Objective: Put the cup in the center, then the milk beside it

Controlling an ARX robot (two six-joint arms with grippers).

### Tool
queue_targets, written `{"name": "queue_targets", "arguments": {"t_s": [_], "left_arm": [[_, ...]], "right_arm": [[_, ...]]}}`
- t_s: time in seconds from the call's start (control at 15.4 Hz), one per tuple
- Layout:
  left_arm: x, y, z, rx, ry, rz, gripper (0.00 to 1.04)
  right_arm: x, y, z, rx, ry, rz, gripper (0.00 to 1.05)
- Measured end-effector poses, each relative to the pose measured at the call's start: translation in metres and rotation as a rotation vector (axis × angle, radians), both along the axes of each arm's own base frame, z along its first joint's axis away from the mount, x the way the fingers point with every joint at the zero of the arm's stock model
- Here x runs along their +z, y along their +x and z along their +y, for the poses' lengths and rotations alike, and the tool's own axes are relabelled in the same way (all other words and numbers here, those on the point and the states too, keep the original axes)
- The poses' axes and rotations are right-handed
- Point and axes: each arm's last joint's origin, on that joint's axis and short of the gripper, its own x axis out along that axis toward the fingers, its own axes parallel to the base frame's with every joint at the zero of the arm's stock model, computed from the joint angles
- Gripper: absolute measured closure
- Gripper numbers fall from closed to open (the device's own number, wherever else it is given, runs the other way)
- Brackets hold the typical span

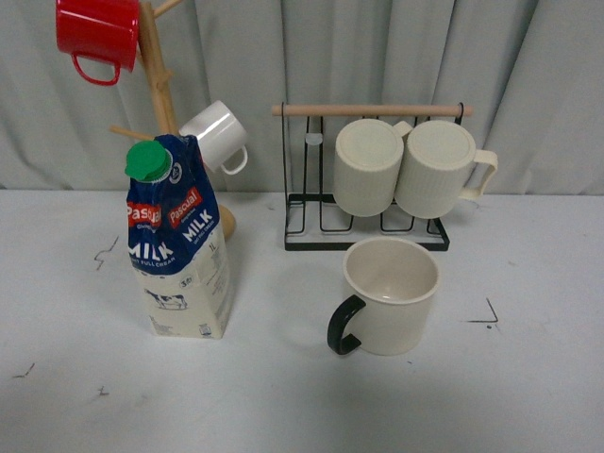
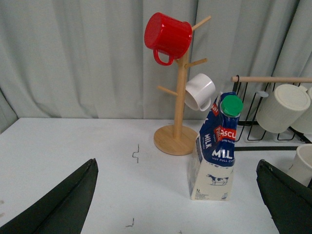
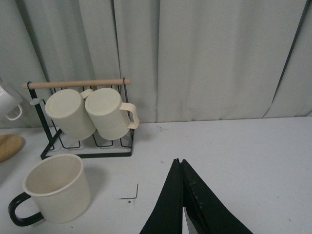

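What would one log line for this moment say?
cup: upright on table, in front of rack | milk: upright, left of cup, not touching | left pincer: open, empty | right pincer: shut, empty

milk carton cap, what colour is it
The cap is green, clearest in the front view.

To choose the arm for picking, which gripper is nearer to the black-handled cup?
Right, it seems. The right gripper is shut, close to the cup; the left gripper is open facing the milk, with the cup beyond it.
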Motion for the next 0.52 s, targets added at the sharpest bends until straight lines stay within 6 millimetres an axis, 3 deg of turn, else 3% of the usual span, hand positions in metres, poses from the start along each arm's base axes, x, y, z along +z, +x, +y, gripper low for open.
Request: {"name": "queue_targets", "arguments": {"t_s": [0.52], "left_arm": [[0.000, 0.000, 0.000, 0.000, 0.000, 0.000, 0.07]], "right_arm": [[0.004, -0.018, 0.000, 0.000, 0.000, -0.014, 1.03]]}}
